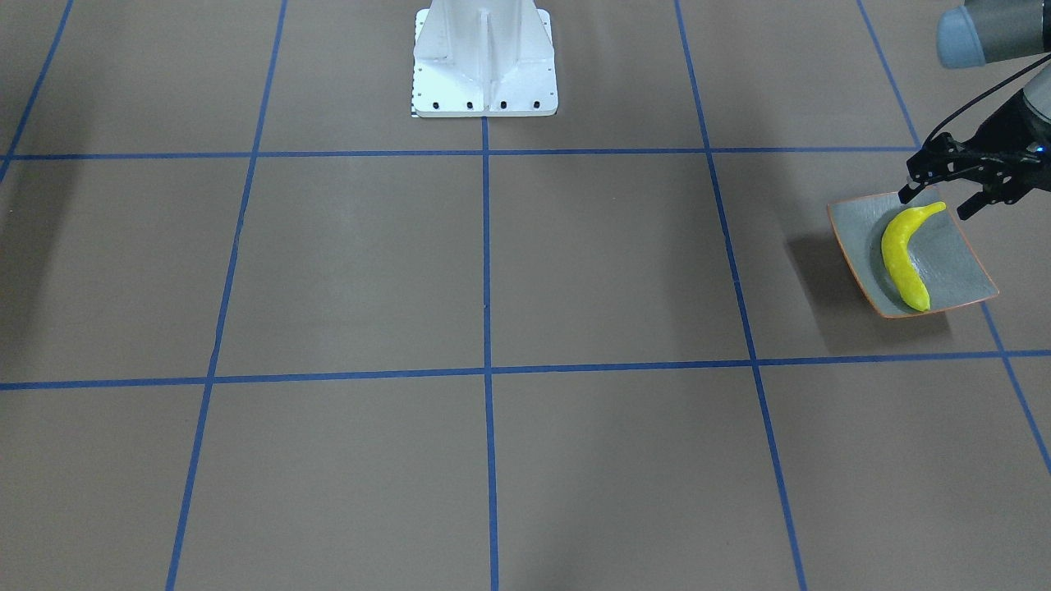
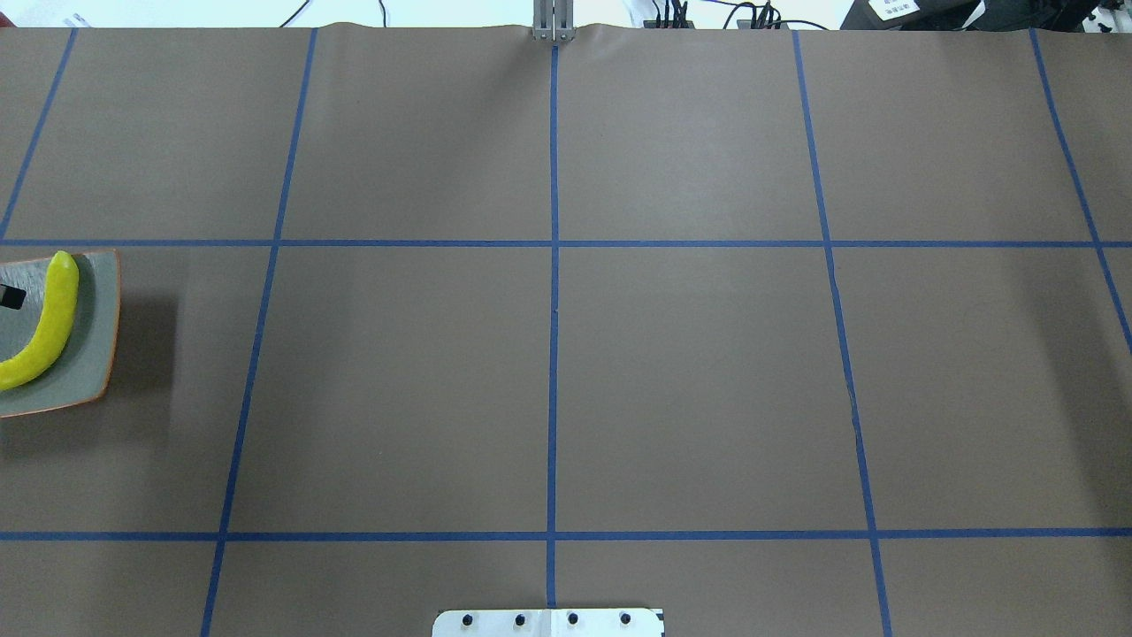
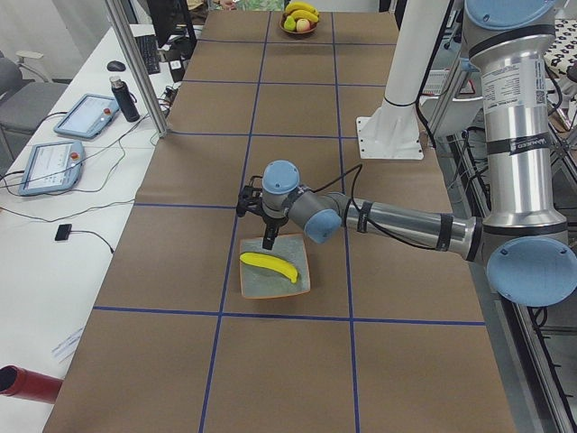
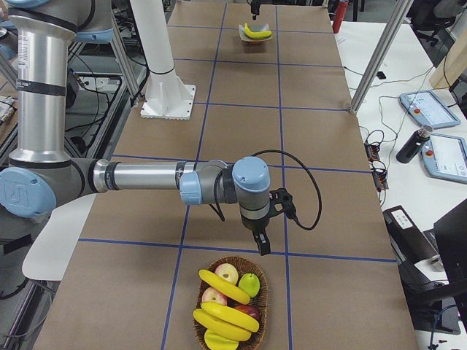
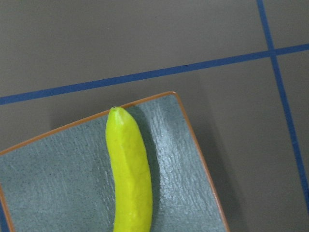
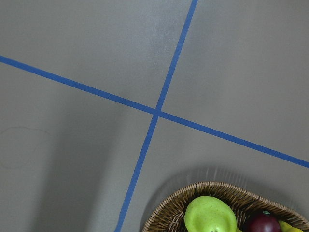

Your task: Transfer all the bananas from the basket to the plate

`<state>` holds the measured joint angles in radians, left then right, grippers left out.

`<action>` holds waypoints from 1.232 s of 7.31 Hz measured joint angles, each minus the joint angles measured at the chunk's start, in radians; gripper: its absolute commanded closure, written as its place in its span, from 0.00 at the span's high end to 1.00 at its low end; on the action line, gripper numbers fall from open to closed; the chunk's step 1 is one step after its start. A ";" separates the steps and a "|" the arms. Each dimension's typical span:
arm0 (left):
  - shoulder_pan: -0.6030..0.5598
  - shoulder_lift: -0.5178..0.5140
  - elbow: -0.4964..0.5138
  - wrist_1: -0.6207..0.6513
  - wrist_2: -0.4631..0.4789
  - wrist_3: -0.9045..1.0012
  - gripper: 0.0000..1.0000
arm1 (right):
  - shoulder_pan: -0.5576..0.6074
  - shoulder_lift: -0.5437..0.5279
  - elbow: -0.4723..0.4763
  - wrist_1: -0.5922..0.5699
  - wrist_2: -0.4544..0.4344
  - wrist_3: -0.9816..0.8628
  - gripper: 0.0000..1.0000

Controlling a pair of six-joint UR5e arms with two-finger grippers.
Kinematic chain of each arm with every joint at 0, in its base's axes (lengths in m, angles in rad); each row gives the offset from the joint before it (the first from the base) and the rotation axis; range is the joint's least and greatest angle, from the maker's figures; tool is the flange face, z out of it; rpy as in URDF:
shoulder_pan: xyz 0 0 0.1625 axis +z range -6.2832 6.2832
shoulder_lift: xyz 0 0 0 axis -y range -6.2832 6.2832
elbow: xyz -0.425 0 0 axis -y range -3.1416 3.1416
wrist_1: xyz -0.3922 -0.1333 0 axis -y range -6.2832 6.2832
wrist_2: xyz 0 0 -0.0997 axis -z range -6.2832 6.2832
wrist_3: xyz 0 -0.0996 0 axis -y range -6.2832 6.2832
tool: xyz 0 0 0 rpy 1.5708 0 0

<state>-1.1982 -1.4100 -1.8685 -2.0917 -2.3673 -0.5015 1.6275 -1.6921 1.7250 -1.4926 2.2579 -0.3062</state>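
One yellow banana [image 1: 901,254] lies along the grey-green plate [image 1: 956,275] at the table's left end. My left gripper [image 1: 938,199] hovers open well above the banana and holds nothing. From overhead, only one fingertip [image 2: 11,296] shows beside the banana [image 2: 49,336] on the plate [image 2: 93,354]. The left wrist view looks down on the banana [image 5: 129,179] and plate [image 5: 183,183]. At the table's other end a wicker basket [image 4: 261,295] holds more bananas [image 4: 225,286] among other fruit. My right gripper [image 4: 263,244] hangs just above its rim; it is open.
The white robot pedestal [image 1: 484,61] stands at the middle of the robot's side of the table. A green fruit [image 6: 210,217] and a dark red one [image 6: 263,224] lie in the basket [image 6: 207,187]. A side bench with tablets [image 3: 54,162] runs along the operators' side, with a metal post [image 3: 135,63] at the table's edge.
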 measured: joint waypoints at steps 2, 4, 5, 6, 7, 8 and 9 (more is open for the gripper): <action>-0.007 -0.006 -0.010 -0.005 -0.005 0.000 1.00 | 0.042 -0.005 -0.105 0.010 0.007 -0.014 0.97; -0.009 -0.013 -0.022 -0.009 -0.005 0.001 1.00 | 0.051 -0.036 -0.199 0.166 0.006 0.252 0.96; -0.010 -0.014 -0.031 -0.010 -0.004 0.001 1.00 | 0.051 -0.048 -0.283 0.317 0.006 0.389 0.94; -0.010 -0.014 -0.038 -0.010 -0.004 0.001 1.00 | 0.051 -0.052 -0.349 0.435 0.008 0.518 0.92; -0.010 -0.015 -0.044 -0.010 -0.003 0.001 1.00 | 0.051 -0.056 -0.379 0.497 0.010 0.634 0.92; -0.011 -0.015 -0.050 -0.010 -0.001 0.001 1.00 | 0.050 -0.059 -0.388 0.532 0.012 0.735 0.92; -0.011 -0.015 -0.054 -0.010 0.000 0.001 1.00 | 0.043 -0.060 -0.391 0.572 0.014 0.831 0.90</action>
<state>-1.2087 -1.4246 -1.9224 -2.1015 -2.3676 -0.5001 1.6708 -1.7524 1.3345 -0.9207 2.2717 0.5250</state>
